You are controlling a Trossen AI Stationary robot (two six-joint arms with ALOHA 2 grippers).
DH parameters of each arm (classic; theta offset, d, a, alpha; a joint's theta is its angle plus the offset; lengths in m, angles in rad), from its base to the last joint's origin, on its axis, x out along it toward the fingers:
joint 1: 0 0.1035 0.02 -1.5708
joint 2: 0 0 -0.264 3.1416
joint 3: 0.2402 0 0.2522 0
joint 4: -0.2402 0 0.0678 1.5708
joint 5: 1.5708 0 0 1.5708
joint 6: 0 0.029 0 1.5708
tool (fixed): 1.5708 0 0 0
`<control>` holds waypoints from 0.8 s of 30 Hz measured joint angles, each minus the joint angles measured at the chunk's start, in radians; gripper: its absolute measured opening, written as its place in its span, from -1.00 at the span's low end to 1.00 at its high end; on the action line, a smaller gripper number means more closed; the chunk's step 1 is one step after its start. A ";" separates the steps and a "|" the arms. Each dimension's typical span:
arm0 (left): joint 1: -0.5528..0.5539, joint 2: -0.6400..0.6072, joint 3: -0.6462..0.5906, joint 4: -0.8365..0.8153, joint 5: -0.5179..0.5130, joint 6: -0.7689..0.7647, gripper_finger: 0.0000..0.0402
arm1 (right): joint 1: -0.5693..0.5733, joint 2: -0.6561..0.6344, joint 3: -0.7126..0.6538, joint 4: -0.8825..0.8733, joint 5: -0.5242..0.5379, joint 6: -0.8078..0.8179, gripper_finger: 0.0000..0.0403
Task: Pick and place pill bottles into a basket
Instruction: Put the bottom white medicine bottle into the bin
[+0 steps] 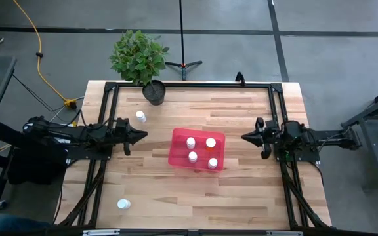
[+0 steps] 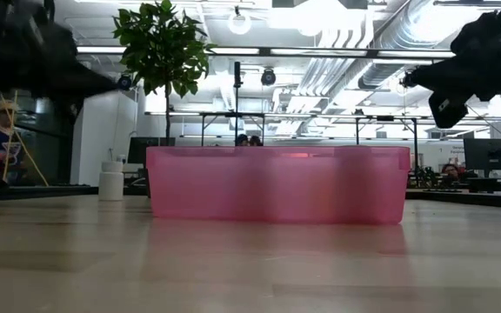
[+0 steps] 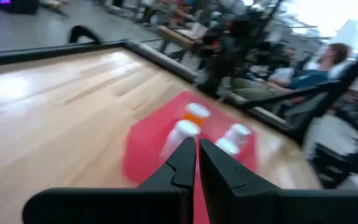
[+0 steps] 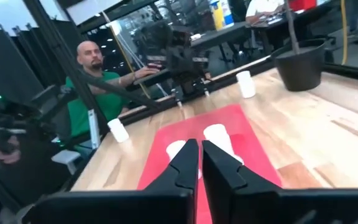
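The red-pink basket [image 1: 197,149] stands mid-table on its flat bottom and holds several white-capped pill bottles [image 1: 201,151], one with an orange body [image 3: 196,114]. Two more bottles stand on the table: one at the far left [image 1: 140,117], one near the front left [image 1: 123,204]. My left gripper [image 1: 143,136] is part open and empty, left of the basket and above the table. My right gripper [image 1: 245,137] is shut and empty, right of the basket. The basket also shows in the low view [image 2: 277,183] and the right wrist view [image 4: 229,134].
A dark plant pot [image 1: 154,92] with a leafy plant stands at the table's far edge, left of centre. A black frame [image 1: 189,84] runs around the table. People sit in the room beyond the table [image 4: 95,81].
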 joint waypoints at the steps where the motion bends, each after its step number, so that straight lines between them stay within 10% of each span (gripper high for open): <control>1: 0.000 0.001 0.021 0.002 0.018 0.011 -0.71 | 0.000 0.000 0.000 0.001 0.005 -0.010 -0.94; 11: 0.000 0.076 0.307 -0.064 0.064 0.284 -0.69 | -0.001 -0.002 0.001 -0.003 0.057 -0.016 -0.96; 24: 0.000 0.436 0.862 -0.845 0.284 0.261 0.10 | -0.001 -0.002 0.001 -0.006 0.062 -0.002 -0.99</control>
